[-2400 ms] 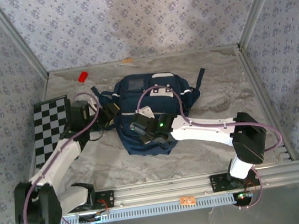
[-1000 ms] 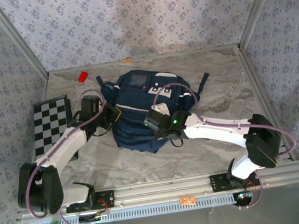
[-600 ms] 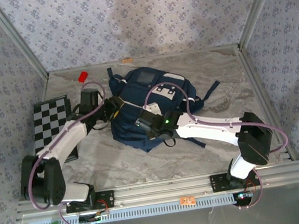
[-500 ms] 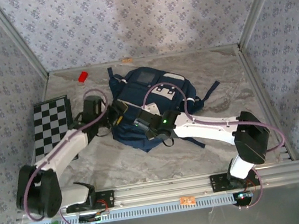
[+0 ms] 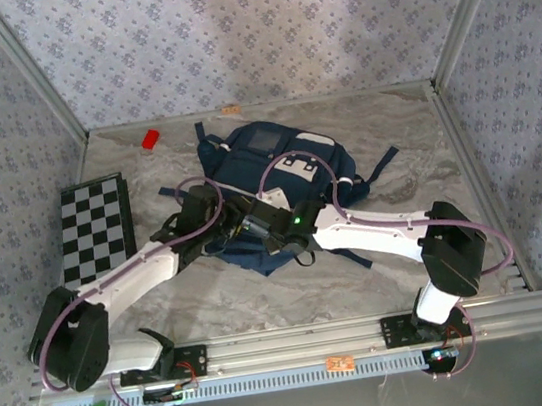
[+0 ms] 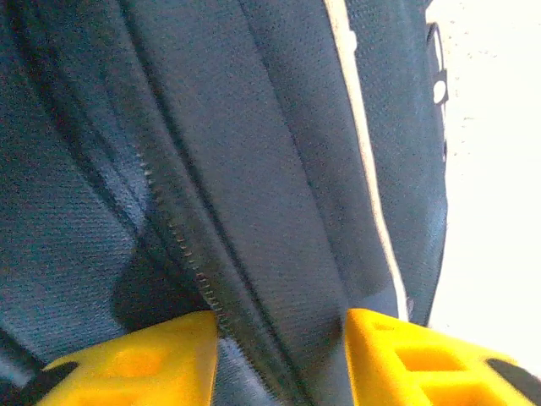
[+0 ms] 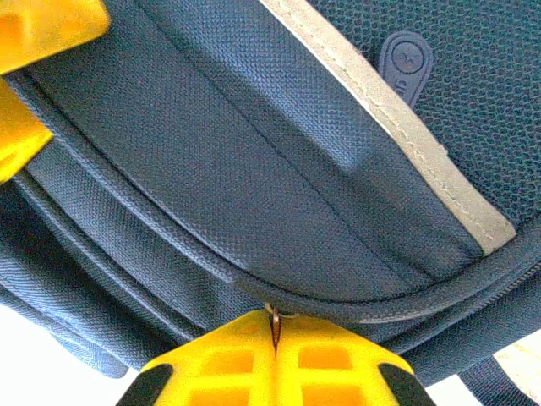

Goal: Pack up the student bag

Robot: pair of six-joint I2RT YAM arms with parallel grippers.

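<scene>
The student bag (image 5: 281,166), navy with white trim, lies flat in the middle of the table. At its near edge both grippers meet. My right gripper (image 5: 264,226) is shut on a thin metal zipper pull (image 7: 273,320) under a curved flap of the bag (image 7: 279,194). My left gripper (image 5: 237,223) presses in beside it, its yellow fingers (image 7: 38,30) showing in the right wrist view. A fold of bag fabric with a zipper line (image 6: 182,254) lies beneath the open left gripper (image 6: 283,338).
A black-and-white checkerboard (image 5: 94,238) lies at the left. A small red object (image 5: 150,138) sits near the back left corner. The bag's dark straps (image 5: 378,163) trail to the right. Metal frame posts and patterned walls close in the table.
The bag slid and turned a little toward the back right, then stayed put. My left gripper left the bag's left side, swung right to the near edge and closed in on fabric.
</scene>
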